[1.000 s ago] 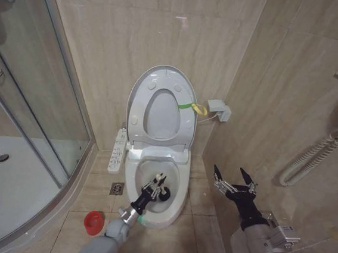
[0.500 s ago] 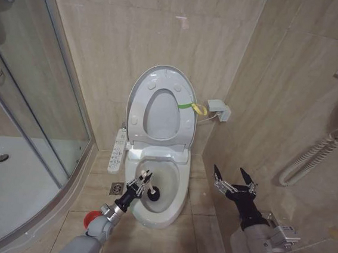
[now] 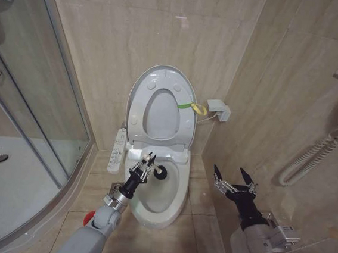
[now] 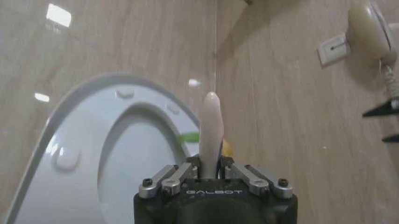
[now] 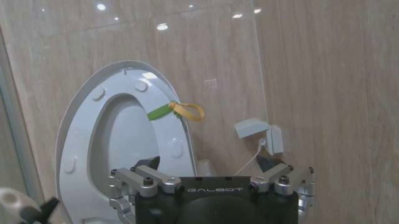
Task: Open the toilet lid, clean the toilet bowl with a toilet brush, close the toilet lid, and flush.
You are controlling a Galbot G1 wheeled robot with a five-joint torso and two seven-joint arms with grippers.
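Note:
The toilet lid (image 3: 163,78) stands raised against the back wall, with the seat ring up against it. Below it the toilet bowl (image 3: 172,206) lies uncovered. My left gripper (image 3: 145,163) hovers over the rear left of the bowl, shut on the toilet brush. The brush's dark head (image 3: 160,172) sits inside the back of the bowl. In the left wrist view its white handle (image 4: 210,126) rises between the fingers of the left gripper (image 4: 210,169), in front of the lid (image 4: 74,144). My right gripper (image 3: 234,179) hangs open to the right of the bowl, holding nothing; the right wrist view faces the lid (image 5: 81,135).
A red cup holder (image 3: 89,217) sits on the floor left of the bowl, partly behind my left arm. A white button panel (image 3: 117,150) and a floor drain (image 3: 117,187) are nearby. Shower glass (image 3: 38,114) bounds the left. A wall box (image 3: 218,110) and corded handset (image 3: 309,158) are right.
My left gripper has carried the brush from the front of the bowl up to its rear left. The right arm has not moved.

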